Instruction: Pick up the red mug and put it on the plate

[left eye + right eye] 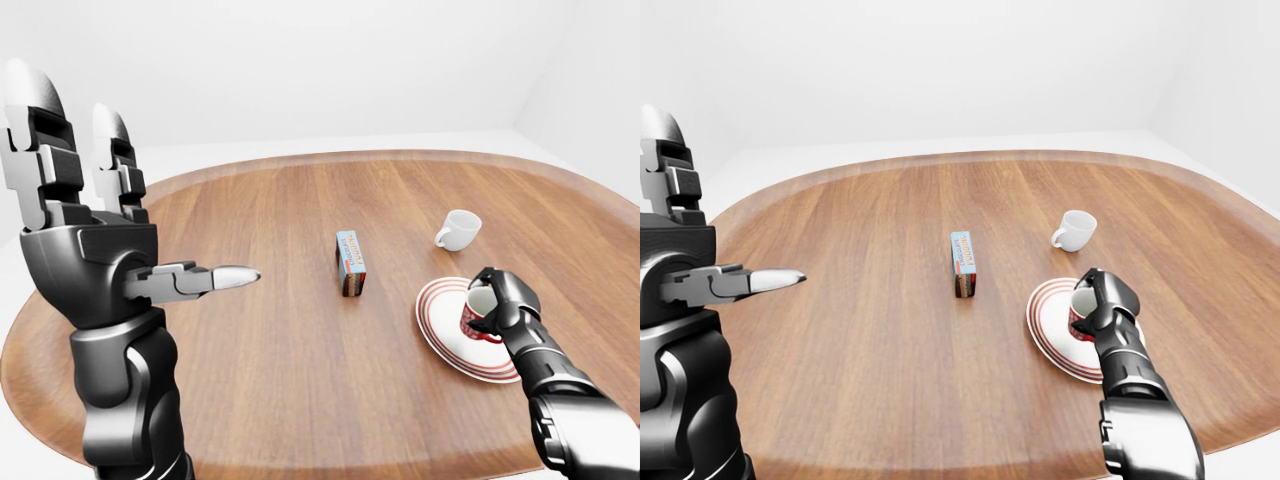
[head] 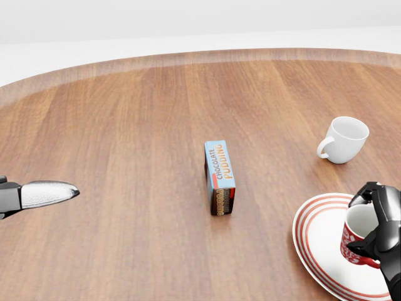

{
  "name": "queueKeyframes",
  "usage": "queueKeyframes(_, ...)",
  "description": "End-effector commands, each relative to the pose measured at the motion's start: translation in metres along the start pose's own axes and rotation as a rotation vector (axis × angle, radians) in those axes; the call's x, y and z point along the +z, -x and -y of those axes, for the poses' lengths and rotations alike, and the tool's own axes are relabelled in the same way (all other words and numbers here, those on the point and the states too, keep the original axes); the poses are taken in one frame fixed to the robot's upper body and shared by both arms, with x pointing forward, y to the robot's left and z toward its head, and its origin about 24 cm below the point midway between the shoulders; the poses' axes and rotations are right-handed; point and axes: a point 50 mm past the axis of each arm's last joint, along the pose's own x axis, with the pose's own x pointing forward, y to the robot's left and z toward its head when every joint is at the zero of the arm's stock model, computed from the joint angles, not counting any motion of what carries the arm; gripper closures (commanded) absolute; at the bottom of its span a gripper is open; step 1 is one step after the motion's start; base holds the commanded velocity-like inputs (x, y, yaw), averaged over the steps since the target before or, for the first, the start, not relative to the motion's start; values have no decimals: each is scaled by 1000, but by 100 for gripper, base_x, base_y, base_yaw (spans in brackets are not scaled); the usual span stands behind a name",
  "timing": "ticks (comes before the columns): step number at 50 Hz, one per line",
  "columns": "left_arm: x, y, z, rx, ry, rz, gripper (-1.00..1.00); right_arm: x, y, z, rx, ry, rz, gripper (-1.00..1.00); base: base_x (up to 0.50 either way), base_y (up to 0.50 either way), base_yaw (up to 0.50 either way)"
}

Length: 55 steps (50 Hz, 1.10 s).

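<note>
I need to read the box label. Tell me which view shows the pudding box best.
The head view: the pudding box is largest there and "Chocolate Pudding" is readable on its top. The left-eye and right-eye views show the same box standing mid-table, but small, its lettering illegible.

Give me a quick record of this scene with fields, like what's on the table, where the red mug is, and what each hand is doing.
surface: round wooden table
red mug: over the plate, tilted a little; whether it rests on it cannot be told
plate: white with red rings, at the head view's lower right
right hand: fingers closed round the red mug
left hand: raised at the left, fingers open, holding nothing
white mug: on the table above the plate, apart from it
pudding box: mid-table, standing on a long edge
</note>
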Motion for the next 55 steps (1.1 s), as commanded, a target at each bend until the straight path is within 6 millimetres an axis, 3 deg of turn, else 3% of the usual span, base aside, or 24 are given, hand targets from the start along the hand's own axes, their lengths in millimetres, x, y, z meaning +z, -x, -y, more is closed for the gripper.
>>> queueKeyframes(1, 0, 1, -1, 0, -2, -2, -100, -2, -1, 1, -18, 32, -5, 100, 0, 0, 0)
queueKeyframes(14, 0, 1, -1, 1, -4, -5, -100, -4, -1, 7, -69, 32, -22, 100, 0, 0, 0)
queueKeyframes(35, 1, 1, -1, 0, -2, 1, -100, -6, 4, -13, -33, 19, -31, 100, 0, 0, 0)
queueKeyframes(55, -1, 0, -1, -2, -5, -6, -100, -7, 3, -9, -40, 26, -43, 100, 0, 0, 0)
